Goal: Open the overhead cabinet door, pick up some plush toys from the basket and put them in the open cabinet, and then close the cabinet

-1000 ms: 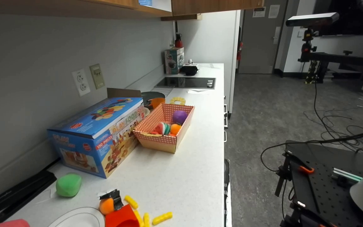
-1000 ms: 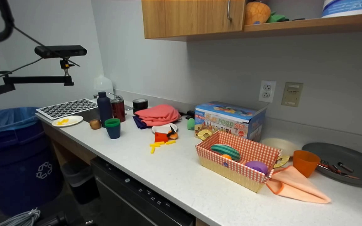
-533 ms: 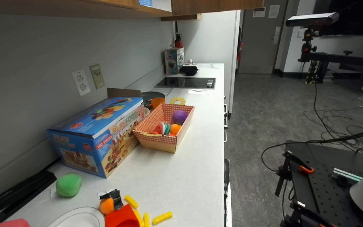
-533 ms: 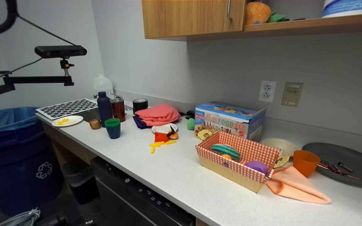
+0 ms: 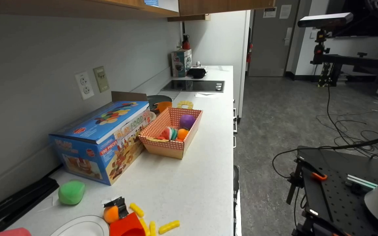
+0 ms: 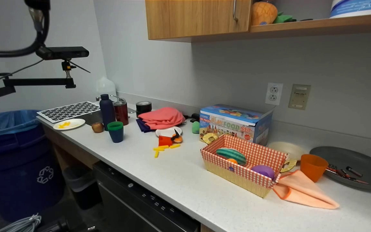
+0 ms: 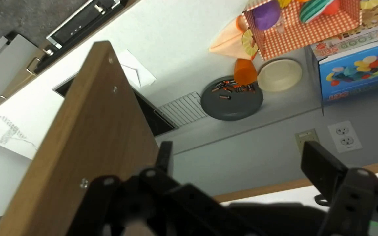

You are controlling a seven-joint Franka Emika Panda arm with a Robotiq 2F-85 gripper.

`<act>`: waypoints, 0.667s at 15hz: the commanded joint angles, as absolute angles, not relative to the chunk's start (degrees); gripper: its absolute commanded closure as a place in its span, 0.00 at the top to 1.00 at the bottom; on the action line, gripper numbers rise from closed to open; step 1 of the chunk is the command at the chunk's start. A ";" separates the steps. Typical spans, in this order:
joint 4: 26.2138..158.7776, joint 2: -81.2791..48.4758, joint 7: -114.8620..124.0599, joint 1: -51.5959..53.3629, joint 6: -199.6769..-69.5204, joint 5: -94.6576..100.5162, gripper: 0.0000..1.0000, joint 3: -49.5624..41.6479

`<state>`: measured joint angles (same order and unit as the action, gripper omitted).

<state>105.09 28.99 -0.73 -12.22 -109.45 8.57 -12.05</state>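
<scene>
Gripper [image 7: 238,155]: jaws spread wide, holding nothing | overhead cabinet [image 6: 201,19]: door [image 7: 110,141] standing open near gripper | gingham-lined basket [image 6: 233,178]: on countertop [image 6: 172,174] just beside Play Food Set box [image 6: 229,124], purple plush toy [image 6: 262,170] and watermelon toy [image 6: 230,155] inside

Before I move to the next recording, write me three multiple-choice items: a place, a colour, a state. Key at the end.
1. Where is the purple toy?
A) On the blue box
B) In the checked basket
C) On the floor

2. What colour is the cup by the dark grey plate?
A) Orange
B) Green
C) White

3. How does the gripper stand?
A) Shut on the purple toy
B) Shut, holding nothing
C) Open

1 B: both exterior views show it inside the basket's walls.
2 A: the cup is orange in the wrist view.
3 C: the wrist view shows its fingers well apart, nothing gripped.
</scene>
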 commanded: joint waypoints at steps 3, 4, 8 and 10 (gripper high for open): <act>103.26 21.34 3.67 -14.26 -119.81 11.15 1.00 -12.29; 102.91 20.28 4.55 -14.87 -121.08 11.90 1.00 -12.43; 99.54 16.15 9.08 -18.13 -121.59 14.51 1.00 -14.01; 96.69 13.60 12.15 -19.87 -119.98 15.39 1.00 -15.18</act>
